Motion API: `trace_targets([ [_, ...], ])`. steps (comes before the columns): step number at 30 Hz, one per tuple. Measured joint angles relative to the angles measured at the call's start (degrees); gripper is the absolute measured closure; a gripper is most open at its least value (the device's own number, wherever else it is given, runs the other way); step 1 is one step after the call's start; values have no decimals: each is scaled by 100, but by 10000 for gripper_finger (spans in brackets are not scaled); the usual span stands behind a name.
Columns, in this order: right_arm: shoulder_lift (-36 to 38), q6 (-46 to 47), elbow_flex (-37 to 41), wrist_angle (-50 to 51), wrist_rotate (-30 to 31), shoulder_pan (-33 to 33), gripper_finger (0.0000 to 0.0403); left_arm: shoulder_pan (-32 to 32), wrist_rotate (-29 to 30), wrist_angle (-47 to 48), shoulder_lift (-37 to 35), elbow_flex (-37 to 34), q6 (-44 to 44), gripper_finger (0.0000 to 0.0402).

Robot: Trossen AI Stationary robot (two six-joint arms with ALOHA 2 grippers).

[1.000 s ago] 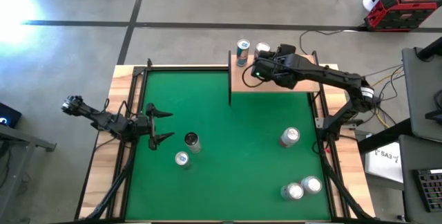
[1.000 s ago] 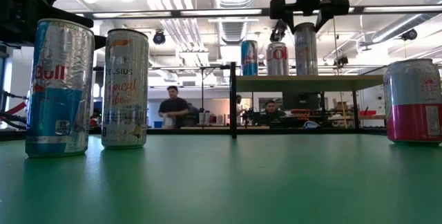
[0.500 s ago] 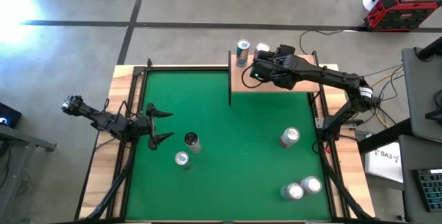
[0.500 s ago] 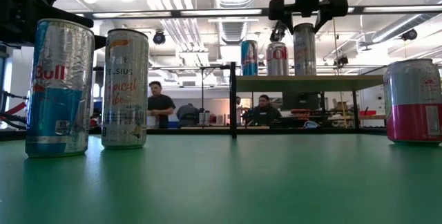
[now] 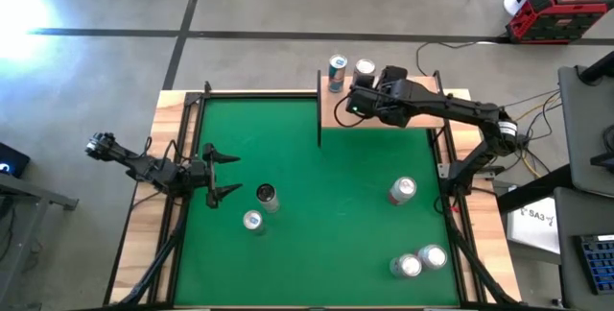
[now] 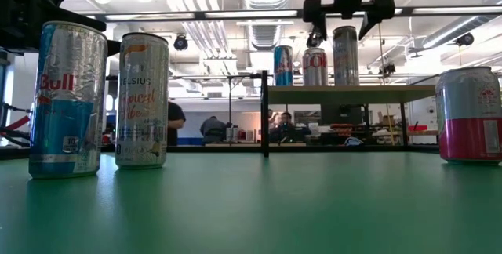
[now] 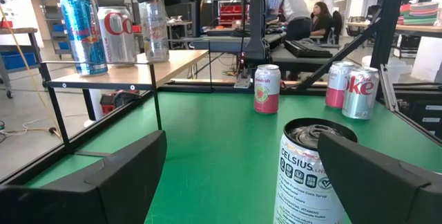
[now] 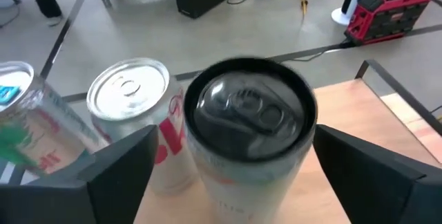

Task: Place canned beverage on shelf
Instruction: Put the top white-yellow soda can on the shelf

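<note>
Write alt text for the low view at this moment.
The right gripper hangs open above a tall silver can standing on the shelf beside two other cans. Two cans stand close on the green table at left, and a pink-banded can at right.

Silver can (image 6: 345, 56) upright on shelf (image 6: 369, 89)

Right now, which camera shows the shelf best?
The low view: the shelf shows side-on, board, posts and three cans standing on it. The high view has the right arm covering much of it. The wrist views catch only parts of the board.
</note>
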State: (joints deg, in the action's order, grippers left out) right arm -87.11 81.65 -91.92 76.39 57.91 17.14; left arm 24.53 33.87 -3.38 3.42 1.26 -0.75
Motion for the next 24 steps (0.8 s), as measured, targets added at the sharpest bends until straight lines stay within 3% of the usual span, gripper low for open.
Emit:
trace_targets([
  [24,-635,1572,-7,786,-91,-227,21,0,0,0,-2,0,0,41],
])
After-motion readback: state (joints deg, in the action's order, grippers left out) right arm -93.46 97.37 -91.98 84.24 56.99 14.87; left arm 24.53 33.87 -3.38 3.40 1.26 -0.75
